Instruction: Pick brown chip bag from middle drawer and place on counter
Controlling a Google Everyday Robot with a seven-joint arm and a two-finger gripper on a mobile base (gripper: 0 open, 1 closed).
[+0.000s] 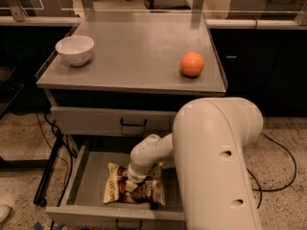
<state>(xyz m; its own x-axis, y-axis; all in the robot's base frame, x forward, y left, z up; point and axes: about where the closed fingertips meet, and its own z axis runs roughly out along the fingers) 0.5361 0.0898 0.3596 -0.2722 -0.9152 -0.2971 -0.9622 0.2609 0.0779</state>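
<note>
1. We see the middle drawer (82, 176) pulled out at the bottom of the cabinet, its grey floor open to view and a small black handle on its front wall
2. The brown chip bag (119, 191) lies flat inside that drawer, toward the front and about midway across; its tan-yellow edge and dark lettering face the left side of the drawer
3. The gripper (135, 176) is down inside the drawer, at the end of a pale wrist that reaches in from the right, and it sits on the upper middle part of the bag
4. The wrist hides the end of the gripper, so we cannot tell whether it is spread or closed, but it has hold of the bag
5. The large white arm (218, 166) fills the lower right of the view and covers the right part of the drawer
6. Above the open drawer, the upper drawer (91, 120) is closed, with a black handle at its middle
7. The table (139, 42), the grey cabinet top, carries a white bowl (74, 49) near its left rim and an orange (192, 63) near its right rim, the two well apart
8. The bag is not on the table; it is in the drawer below
9. Dark cables (276, 176) trail over the speckled floor on the right of the cabinet
</note>
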